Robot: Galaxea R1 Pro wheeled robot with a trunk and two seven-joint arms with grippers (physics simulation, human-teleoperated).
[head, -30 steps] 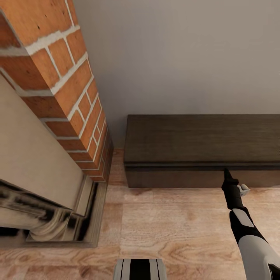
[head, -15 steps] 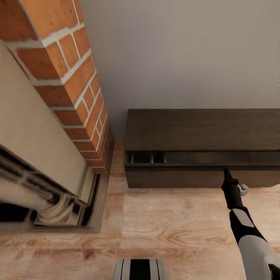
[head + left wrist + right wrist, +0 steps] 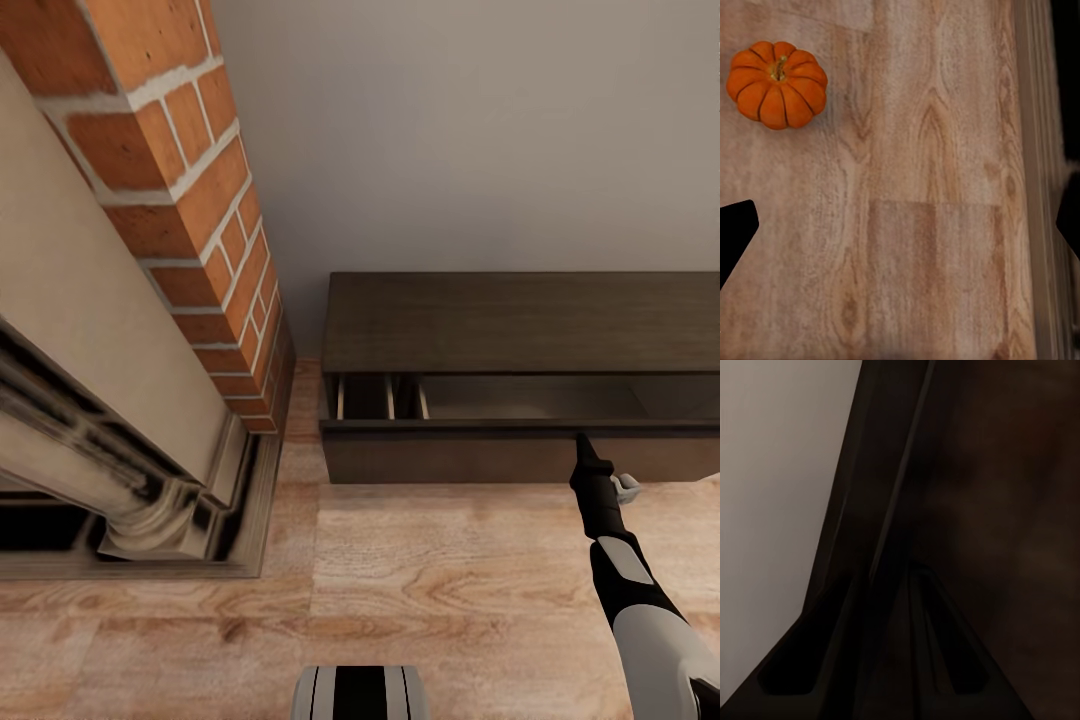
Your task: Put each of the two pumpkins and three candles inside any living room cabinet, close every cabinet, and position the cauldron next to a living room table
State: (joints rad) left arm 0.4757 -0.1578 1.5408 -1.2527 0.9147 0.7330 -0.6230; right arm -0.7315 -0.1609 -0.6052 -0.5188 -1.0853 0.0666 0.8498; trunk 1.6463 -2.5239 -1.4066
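- Your right gripper, dark and tapered, pressed together at the dark-brown wooden cabinet's part-open drawer.
- Your left gripper's fingers spread wide above wood-grain floor; a ribbed orange pumpkin lies there.

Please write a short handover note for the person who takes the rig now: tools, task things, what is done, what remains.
Right tool: at the cabinet's front edge, looks shut, holding the drawer's front edge.
Left tool: fingers apart, empty, above the wooden floor.
Top drawer is pulled partly open; the visible part holds nothing.
One pumpkin lies on the floor, seen by the left wrist camera.
Left: put pumpkins and candles inside, close the cabinet, place the cauldron by a table.
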